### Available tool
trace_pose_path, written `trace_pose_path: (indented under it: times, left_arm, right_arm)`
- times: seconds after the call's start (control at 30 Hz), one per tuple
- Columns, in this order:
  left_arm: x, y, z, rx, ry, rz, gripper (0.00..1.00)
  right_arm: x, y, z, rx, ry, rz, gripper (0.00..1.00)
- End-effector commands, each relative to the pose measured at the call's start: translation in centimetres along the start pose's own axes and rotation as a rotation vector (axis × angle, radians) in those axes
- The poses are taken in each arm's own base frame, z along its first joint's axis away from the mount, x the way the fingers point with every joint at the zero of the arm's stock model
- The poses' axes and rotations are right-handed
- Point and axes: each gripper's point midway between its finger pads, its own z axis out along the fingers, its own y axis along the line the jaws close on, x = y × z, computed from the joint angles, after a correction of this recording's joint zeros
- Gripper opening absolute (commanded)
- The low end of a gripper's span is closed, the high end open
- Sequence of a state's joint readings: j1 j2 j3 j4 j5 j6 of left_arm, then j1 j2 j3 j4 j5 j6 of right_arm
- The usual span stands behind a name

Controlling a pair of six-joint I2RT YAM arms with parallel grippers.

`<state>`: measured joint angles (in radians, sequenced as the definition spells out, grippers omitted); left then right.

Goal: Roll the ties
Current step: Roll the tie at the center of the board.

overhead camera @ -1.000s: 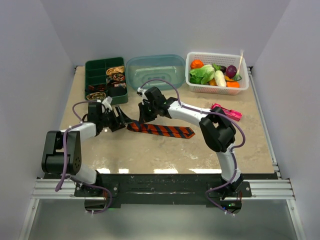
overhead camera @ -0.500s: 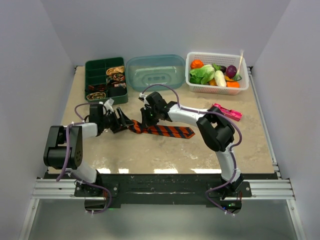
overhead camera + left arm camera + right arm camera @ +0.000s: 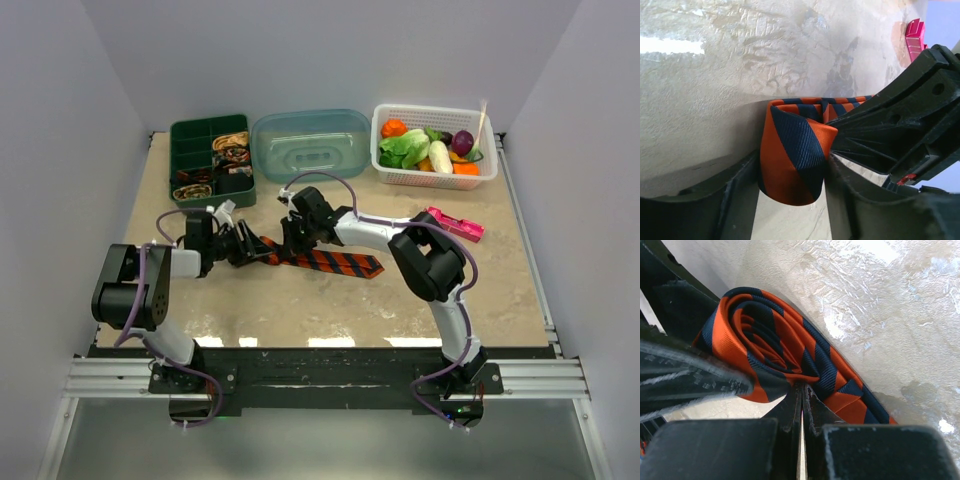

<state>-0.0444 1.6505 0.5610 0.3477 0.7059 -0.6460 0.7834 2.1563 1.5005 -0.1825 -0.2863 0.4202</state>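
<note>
The orange tie (image 3: 335, 262) with dark diagonal stripes lies across the table's middle, its left end rolled into a coil (image 3: 760, 340). My left gripper (image 3: 250, 247) comes in from the left. In the left wrist view the coil (image 3: 792, 155) sits between its fingers (image 3: 737, 200), which press on both sides of it. My right gripper (image 3: 290, 238) reaches down onto the same coil from behind. In the right wrist view this gripper (image 3: 801, 387) is shut, and the fabric bunches where its tips meet. Small patterned coiled ties (image 3: 232, 147) sit in a green tray.
The green compartment tray (image 3: 190, 135) stands at the back left, a clear teal tub (image 3: 310, 140) beside it. A white basket (image 3: 380, 125) of toy vegetables is at the back right. A pink flat gadget (image 3: 452, 224) lies right of the right arm.
My left gripper has slid right onto the rolled end and narrowed its jaws around it. The right gripper has shifted slightly forward and stayed shut at the coil.
</note>
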Motion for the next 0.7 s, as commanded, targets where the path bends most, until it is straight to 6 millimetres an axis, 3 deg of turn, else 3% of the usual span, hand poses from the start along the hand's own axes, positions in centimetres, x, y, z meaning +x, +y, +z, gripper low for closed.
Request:
trace_pose_path:
  times: [0.0,0.17,0.33,0.5,0.67]
  left_arm:
    - [1.0,0.5,0.1,-0.006,0.010,-0.004,0.49]
    - [0.0,-0.1,-0.2,-0.010,-0.026,0.017,0.36]
    - [-0.3,-0.5,-0.2,-0.004,-0.028,0.013,0.32]
    - [-0.5,-0.9,-0.2,0.016,-0.034,0.005,0.31]
    - [-0.7,-1.6,-0.2,0.053,-0.034,0.003,0.31]
  right_arm:
    - [0.4,-0.4,0.6,0.001,0.005,0.001,0.00]
    - [-0.5,0.3,0.4,-0.016,-0.008,-0.004,0.00]
    - [-1.0,0.7,-0.4,-0.017,-0.011,-0.009,0.00]
    - [-0.5,-1.1,-1.1,0.082,-0.006,-0.027,0.00]
    - [1.3,-2.7,-1.1,0.132,0.032,-0.046,0.00]
